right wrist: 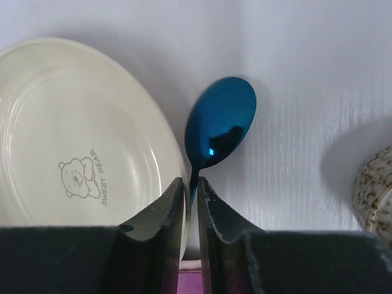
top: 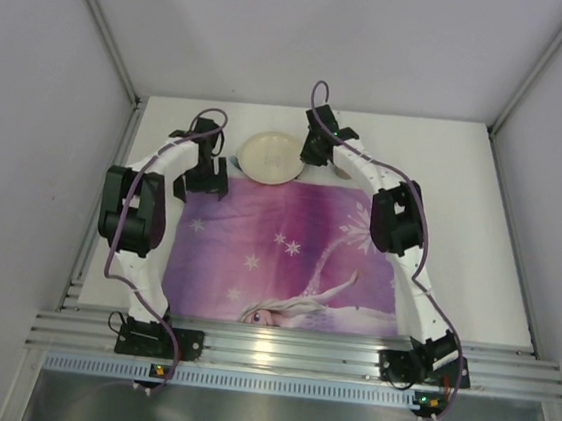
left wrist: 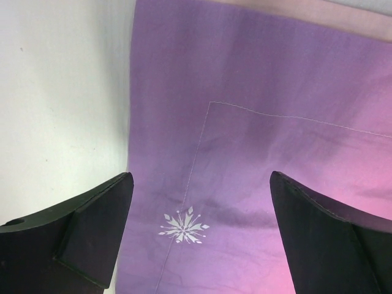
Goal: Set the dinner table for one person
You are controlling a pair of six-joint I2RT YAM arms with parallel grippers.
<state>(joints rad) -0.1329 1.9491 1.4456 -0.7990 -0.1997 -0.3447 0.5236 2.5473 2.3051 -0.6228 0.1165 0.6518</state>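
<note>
Pinching the handle of a blue spoon [right wrist: 220,122] in the right gripper [right wrist: 191,185], just right of the cream plate [right wrist: 73,122] on the far part of the white dinner table [right wrist: 306,67], with the left gripper [left wrist: 201,177] spread wide above the far left corner of the purple mat [left wrist: 275,92].

Surface finishes as I see them on my feeds: spoon [right wrist: 220,122], polished blue metal, mirror-glossy; plate [right wrist: 79,135], smooth cream with a soft sheen and a printed bear; bench [right wrist: 306,61], matt white, faintly streaked; mat [left wrist: 257,92], purple woven cloth, matt, stitched hem, lightly creased; right claw [right wrist: 190,184] and left claw [left wrist: 201,177], matt black plastic; vessel [right wrist: 375,190], speckled glaze; rail [top: 296,351], ribbed bare aluminium, bright.
</note>
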